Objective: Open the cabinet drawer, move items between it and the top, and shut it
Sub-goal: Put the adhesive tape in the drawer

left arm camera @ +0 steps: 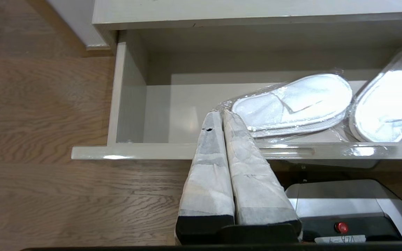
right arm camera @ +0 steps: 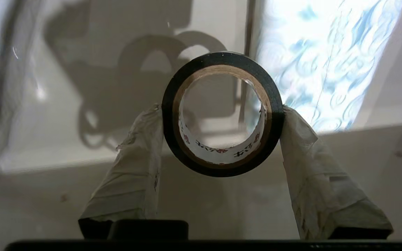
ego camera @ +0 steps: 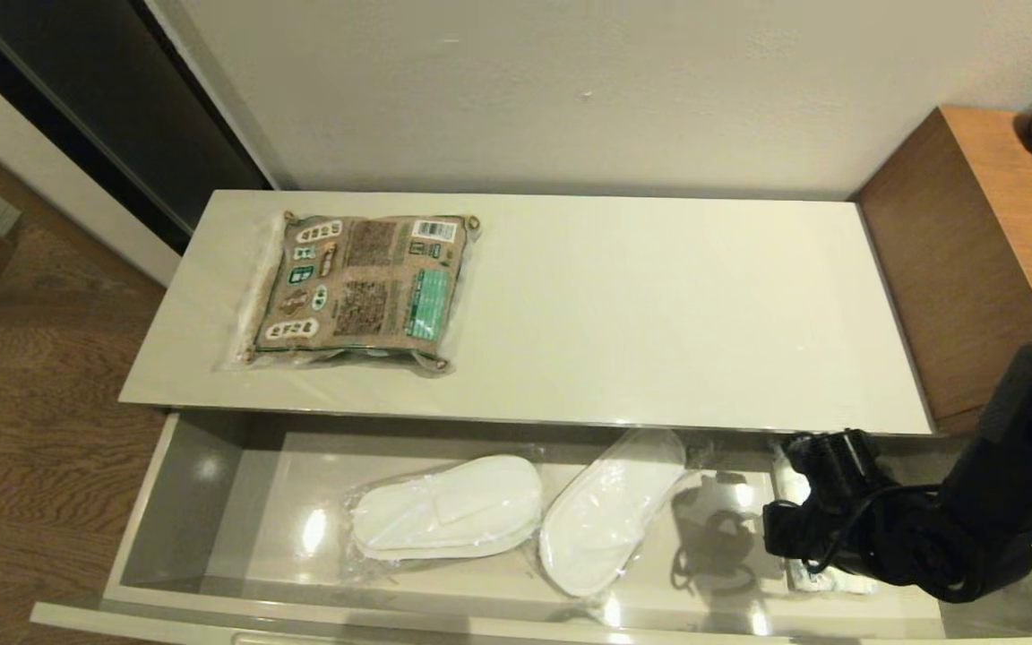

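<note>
While the cabinet drawer (ego camera: 167,502) stands pulled open, we see our right end effector (right arm camera: 222,115) inside its right end, clamped on the tape ring (right arm camera: 223,114) above the tissue pack (right arm camera: 326,62) lying on the drawer base. The printed packet (ego camera: 359,291) lies flat near the left end of the counter (ego camera: 659,313). Our left end effector (left arm camera: 222,116), fingers pressed together, hangs by the drawer's front edge, near the wrapped slippers (ego camera: 449,506).

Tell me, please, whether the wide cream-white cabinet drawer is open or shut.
Open: the cabinet drawer is pulled out below the top, exposing plastic-wrapped white slippers.
</note>
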Motion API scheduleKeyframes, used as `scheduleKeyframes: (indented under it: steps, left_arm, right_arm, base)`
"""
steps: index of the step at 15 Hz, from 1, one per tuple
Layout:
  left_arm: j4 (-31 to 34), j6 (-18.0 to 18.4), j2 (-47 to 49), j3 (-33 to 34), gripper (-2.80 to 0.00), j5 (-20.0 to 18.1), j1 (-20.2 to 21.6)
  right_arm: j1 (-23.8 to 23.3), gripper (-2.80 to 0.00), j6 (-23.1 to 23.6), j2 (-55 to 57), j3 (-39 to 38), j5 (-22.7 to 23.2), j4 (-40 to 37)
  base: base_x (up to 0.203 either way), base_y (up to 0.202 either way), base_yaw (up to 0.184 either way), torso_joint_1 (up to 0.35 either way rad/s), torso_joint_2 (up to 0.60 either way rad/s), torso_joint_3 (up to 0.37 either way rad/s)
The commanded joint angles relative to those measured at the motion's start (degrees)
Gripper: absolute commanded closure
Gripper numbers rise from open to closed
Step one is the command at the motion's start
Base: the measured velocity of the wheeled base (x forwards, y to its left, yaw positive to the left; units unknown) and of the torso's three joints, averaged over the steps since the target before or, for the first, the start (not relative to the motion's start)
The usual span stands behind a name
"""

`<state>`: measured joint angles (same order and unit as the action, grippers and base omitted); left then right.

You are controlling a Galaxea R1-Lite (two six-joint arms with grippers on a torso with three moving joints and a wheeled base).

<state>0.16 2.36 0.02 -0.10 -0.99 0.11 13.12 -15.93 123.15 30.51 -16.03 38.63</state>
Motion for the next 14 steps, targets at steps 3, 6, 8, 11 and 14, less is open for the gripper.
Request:
scheduleKeyframes:
  steps: [3, 6, 8, 11, 14]
  left_arm:
    - [0.0, 0.0, 0.1, 0.0, 0.00, 0.0, -0.1]
    - [0.0, 0.0, 0.1, 0.0, 0.00, 0.0, 0.0]
    - [0.0, 0.0, 0.1, 0.0, 0.00, 0.0, 0.0]
    - [0.0, 0.0, 0.1, 0.0, 0.00, 0.0, 0.0]
    - [0.0, 0.0, 0.1, 0.0, 0.00, 0.0, -0.1]
  right_arm:
    - [0.0, 0.00, 0.9, -0.8, -2.2, -0.6, 3.2]
    - [0.1, 0.00, 1.7, 0.5, -3.4, -0.7, 4.7]
    - [0.1, -2.80, 1.6, 1.0, -4.0, -0.7, 5.0]
    - [0.0, -2.80, 1.5, 0.2, -4.0, -0.7, 5.5]
    - [0.1, -2.80, 1.5, -2.6, -4.3, -0.3, 4.9]
  base:
    - [0.000, 0.000, 0.000, 0.000, 0.00, 0.000]
    - [0.000, 0.000, 0.000, 0.000, 0.00, 0.000]
    - [0.000, 0.000, 0.000, 0.000, 0.00, 0.000]
    - [0.000, 0.000, 0.000, 0.000, 0.00, 0.000]
    - [0.000, 0.000, 0.000, 0.000, 0.00, 0.000]
